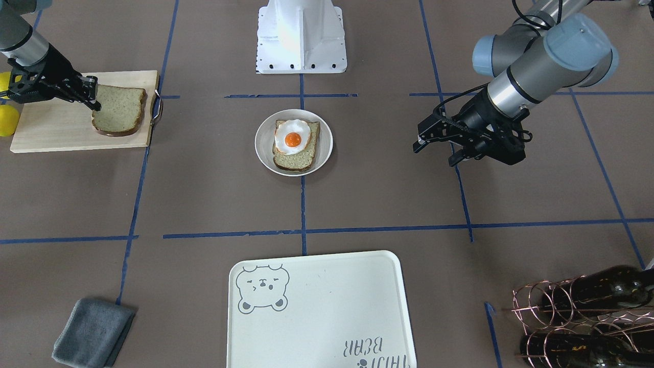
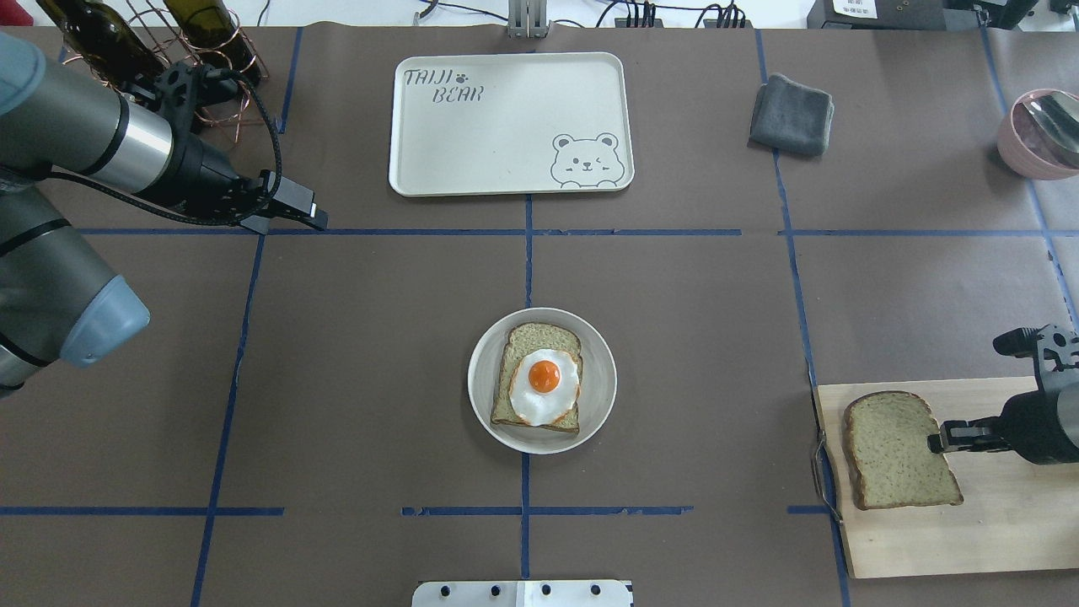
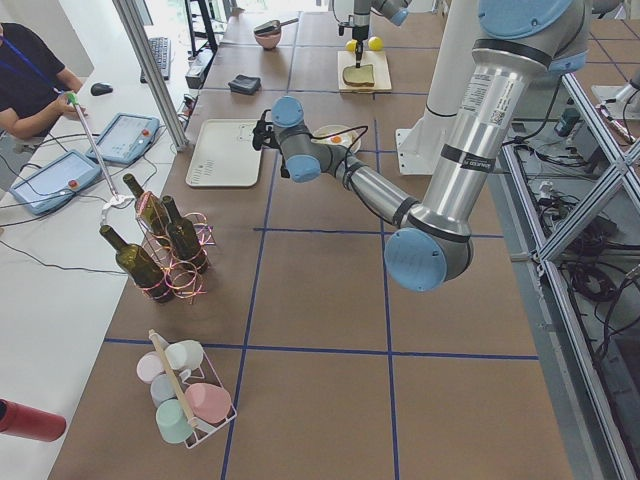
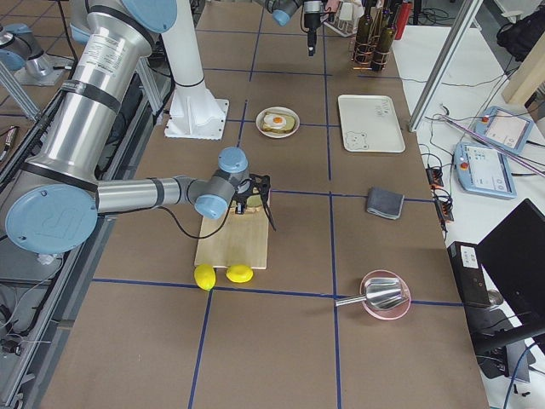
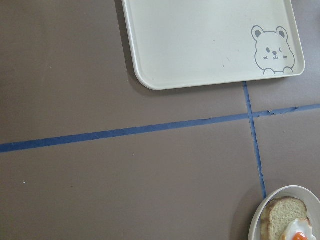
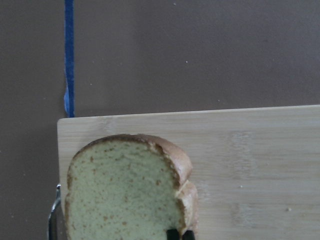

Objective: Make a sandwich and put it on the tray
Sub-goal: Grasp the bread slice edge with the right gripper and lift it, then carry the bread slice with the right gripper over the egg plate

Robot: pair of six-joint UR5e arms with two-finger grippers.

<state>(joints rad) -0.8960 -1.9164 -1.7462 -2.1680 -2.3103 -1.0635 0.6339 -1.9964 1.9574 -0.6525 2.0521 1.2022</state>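
1. My right claw (image 2: 937,440) reaches low over the pale wooden cutting board (image 2: 969,539). Its fingers are pinched together on the crust edge of the loose bread slice (image 2: 898,451).
2. That slice lies at the end of the board nearest the table's middle, just beside the board's metal handle (image 2: 819,472).
3. My left claw (image 1: 434,153) hangs over bare brown table with its fingers apart, gripping nothing.
4. The other bread slice (image 2: 539,341) lies in the round white dish (image 2: 485,379) at the table's centre. The fried egg (image 2: 544,388) sits on top of it, yolk up.
5. The two slices are well apart, so the sandwich is not yet closed.
6. The tray (image 2: 506,126) sits beyond the dish, on the far side of the table from my base. Its bear-face drawing is in one corner.
7. Two lemons (image 4: 223,275) rest just beside the board's outer end.
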